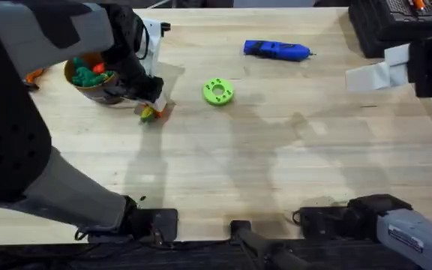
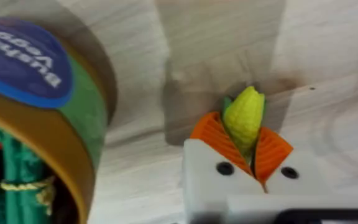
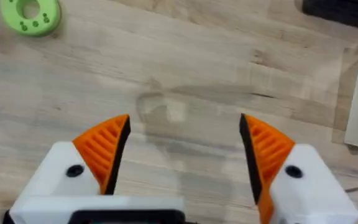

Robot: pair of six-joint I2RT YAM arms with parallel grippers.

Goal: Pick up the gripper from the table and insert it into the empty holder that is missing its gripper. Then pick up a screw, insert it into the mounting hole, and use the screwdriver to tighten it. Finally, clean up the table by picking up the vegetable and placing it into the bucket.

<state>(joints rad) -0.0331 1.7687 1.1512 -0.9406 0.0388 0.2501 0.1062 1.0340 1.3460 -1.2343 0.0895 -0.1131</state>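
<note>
Overhead, my left tool (image 1: pixel 153 105) sits low at the far left of the bench (image 1: pixel 276 165), just beside the bucket (image 1: pixel 88 79), with a spot of yellow-green showing at its tip. From the left wrist the picture is plainer: the orange pads (image 2: pixel 210 134) are pressed in on the vegetable (image 2: pixel 244 115), pinching its lower end while its pointed end sticks out beyond them. It looks lifted a little off the wood, judging by the shadow under it, though I cannot be sure. The bucket's golden-brown rim and labelled side (image 2: pixel 48 106) stand close by, with dark green and orange toy pieces already inside.

My right tool (image 3: pixel 182 152) hangs above bare wood at the right side, its two orange-tipped fingers spread wide and holding nothing. The screwdriver (image 1: pixel 276 50) lies on the far part of the bench, well apart from both tools, and the lime-green disc (image 1: pixel 217 91) rests between it and the bucket.

I judge this to be the clean-up step. What the next move calls for is a lift high enough to clear the rim, a short carry over the bucket's mouth, and then spreading the fingers so the vegetable drops in. The rim is the thing to watch; clipping it could tip the bucket.
</note>
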